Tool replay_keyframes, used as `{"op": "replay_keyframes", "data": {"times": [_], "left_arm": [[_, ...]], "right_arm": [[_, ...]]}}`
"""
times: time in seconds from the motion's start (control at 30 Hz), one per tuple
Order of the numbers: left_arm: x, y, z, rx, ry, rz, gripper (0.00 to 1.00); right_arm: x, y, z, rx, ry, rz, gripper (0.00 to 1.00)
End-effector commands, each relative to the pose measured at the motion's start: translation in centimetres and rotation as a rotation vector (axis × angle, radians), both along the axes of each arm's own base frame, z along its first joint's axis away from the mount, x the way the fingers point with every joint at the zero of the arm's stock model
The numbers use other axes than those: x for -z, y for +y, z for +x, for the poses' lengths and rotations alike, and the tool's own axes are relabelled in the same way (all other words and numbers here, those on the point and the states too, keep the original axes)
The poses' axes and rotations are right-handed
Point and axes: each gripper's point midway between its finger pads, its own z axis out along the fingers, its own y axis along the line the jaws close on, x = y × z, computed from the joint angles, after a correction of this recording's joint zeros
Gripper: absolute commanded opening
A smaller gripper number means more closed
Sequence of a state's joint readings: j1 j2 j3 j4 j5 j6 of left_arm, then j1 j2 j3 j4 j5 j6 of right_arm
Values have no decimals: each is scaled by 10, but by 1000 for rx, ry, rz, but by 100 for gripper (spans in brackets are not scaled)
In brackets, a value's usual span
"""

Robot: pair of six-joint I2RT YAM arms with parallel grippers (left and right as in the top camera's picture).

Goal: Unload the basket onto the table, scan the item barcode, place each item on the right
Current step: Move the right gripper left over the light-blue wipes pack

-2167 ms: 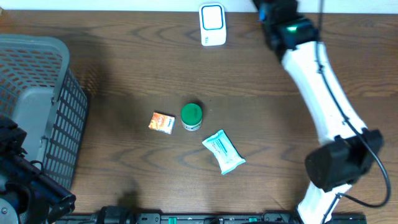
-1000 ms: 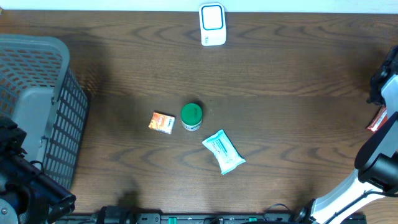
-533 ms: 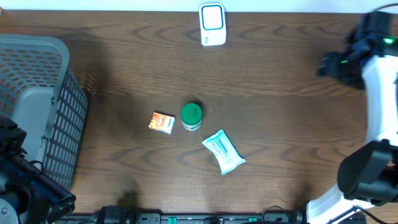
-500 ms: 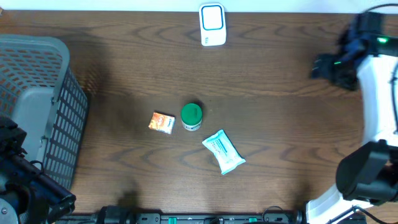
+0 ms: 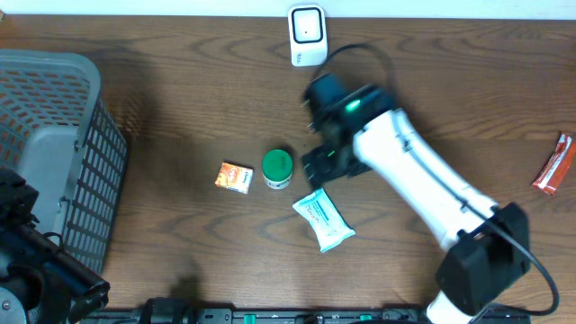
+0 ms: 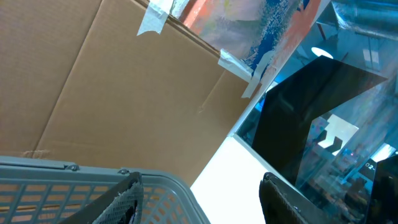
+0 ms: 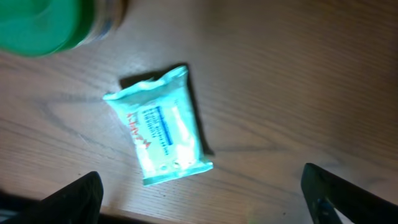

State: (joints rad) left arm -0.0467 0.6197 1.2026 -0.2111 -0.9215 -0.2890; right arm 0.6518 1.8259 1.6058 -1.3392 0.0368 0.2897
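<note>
Hovering wide-open, empty right gripper [image 7: 202, 190] over crinkly teal pouch [image 7: 160, 126]; left gripper [image 6: 199, 199] agape, empty

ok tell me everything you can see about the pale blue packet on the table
The pale blue packet is a small soft plastic pouch, glossy and slightly puffed, with crimped ends and a white label panel whose blue and red print is too blurred to read. It lies flat on the wooden table, its long axis slanted. In the overhead view it sits lower right of the green-lidded jar, apart from it. Only the table touches it; the right gripper hangs above, jaws open.
</note>
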Motion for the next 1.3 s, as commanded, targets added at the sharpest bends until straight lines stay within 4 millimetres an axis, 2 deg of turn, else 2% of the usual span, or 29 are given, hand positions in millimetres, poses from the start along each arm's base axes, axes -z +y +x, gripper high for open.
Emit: {"op": "replay_keyframes", "data": {"times": [0.0, 0.27, 0.37, 0.4, 0.43, 0.47, 0.5, 0.53, 0.73, 0.93, 1.07, 1.13, 1.27], "left_arm": [[0, 0, 0, 0, -6, -4, 61], [0, 0, 0, 0, -6, -4, 61], [0, 0, 0, 0, -6, -4, 61], [0, 0, 0, 0, -6, -4, 61], [0, 0, 0, 0, -6, -4, 61], [0, 0, 0, 0, -6, -4, 61], [0, 0, 0, 0, -6, -4, 61], [0, 0, 0, 0, -6, -4, 61], [0, 0, 0, 0, -6, -4, 61], [0, 0, 0, 0, -6, -4, 61], [0, 0, 0, 0, -6, -4, 61], [0, 0, 0, 0, -6, -4, 61], [0, 0, 0, 0, -6, -4, 61]], "right_arm": [[7, -3, -11, 21, -122, -186, 98], [52, 20, -64, -114, -250, -320, 99], [65, 24, -79, -155, -257, -328, 97], [69, 24, -82, -167, -258, -330, 92], [75, 22, -86, -177, -255, -335, 79], [76, 21, -86, -177, -254, -337, 76], [81, 18, -88, -178, -250, -343, 67], [84, 15, -89, -178, -246, -350, 64], [105, 1, -91, -181, -235, -362, 62], [113, 9, -87, -238, -252, -327, 62], [114, 14, -81, -225, -269, -301, 50], [116, 13, -78, -213, -272, -294, 32], [119, 7, -78, -205, -264, -304, 7]]}}
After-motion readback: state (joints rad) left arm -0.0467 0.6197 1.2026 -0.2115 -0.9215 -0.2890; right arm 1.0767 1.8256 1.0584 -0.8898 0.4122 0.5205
